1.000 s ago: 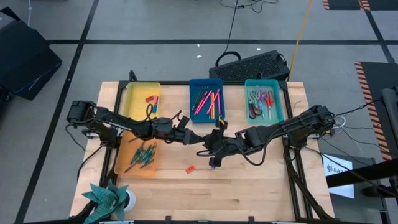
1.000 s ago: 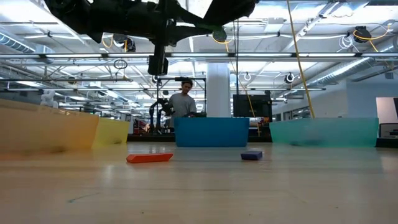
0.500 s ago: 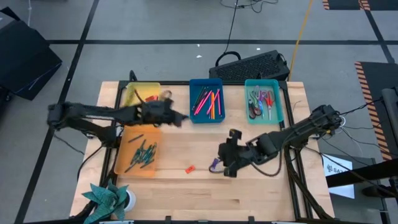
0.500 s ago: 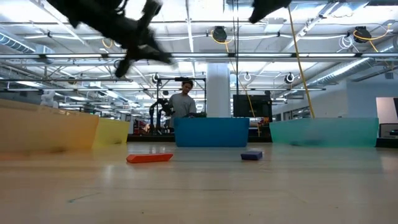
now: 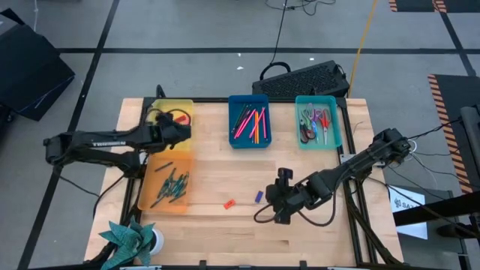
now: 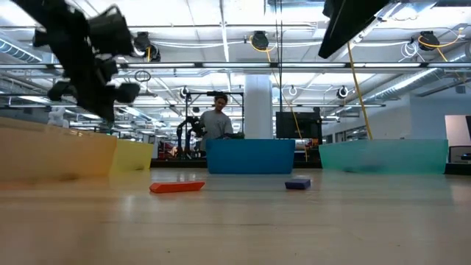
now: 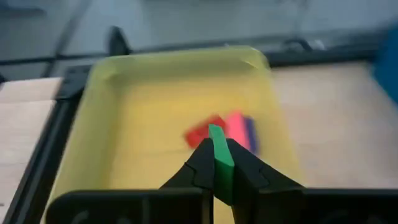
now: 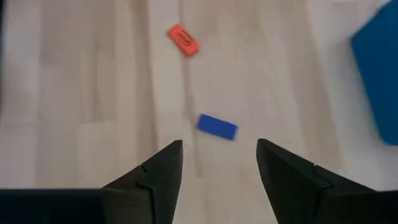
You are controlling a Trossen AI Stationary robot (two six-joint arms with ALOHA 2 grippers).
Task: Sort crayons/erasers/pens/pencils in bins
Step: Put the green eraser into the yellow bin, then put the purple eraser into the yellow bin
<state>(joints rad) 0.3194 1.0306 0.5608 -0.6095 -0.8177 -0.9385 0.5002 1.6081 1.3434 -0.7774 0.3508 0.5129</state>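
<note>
The wooden worktop (image 5: 300, 236) stands on a grey floor (image 5: 187, 22) marked with dark lines. A black case (image 5: 304, 79) lies just behind the worktop. In the low view, the room behind is a large hall with ceiling pipes, a white column (image 6: 258, 107) and a person (image 6: 217, 121) standing far away.

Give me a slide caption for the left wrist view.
Left gripper holds a green eraser above the yellow bin.
</note>
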